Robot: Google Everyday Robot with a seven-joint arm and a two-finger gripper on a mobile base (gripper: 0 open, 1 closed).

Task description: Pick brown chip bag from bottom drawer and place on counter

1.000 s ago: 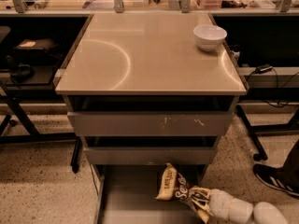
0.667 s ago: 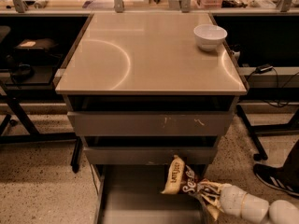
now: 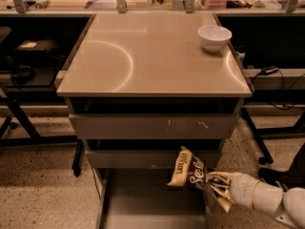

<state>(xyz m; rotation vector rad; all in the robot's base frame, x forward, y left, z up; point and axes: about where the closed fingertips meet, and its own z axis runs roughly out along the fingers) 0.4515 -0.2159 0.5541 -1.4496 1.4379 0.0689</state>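
The brown chip bag (image 3: 188, 171) hangs in the air above the open bottom drawer (image 3: 152, 204), just in front of the middle drawer (image 3: 138, 159). The pincer (image 3: 212, 182) is clenched on its right end. A white bowl (image 3: 214, 36) sits on the tabletop (image 3: 143, 56), near the far right corner.

Crinkly brown chip bag (image 3: 189, 172), white script, tilted, lifted over open bottom drawer (image 3: 143, 206). Gripper (image 3: 215, 186) clamps its rt end, below the glossy beige counter (image 3: 143, 56).
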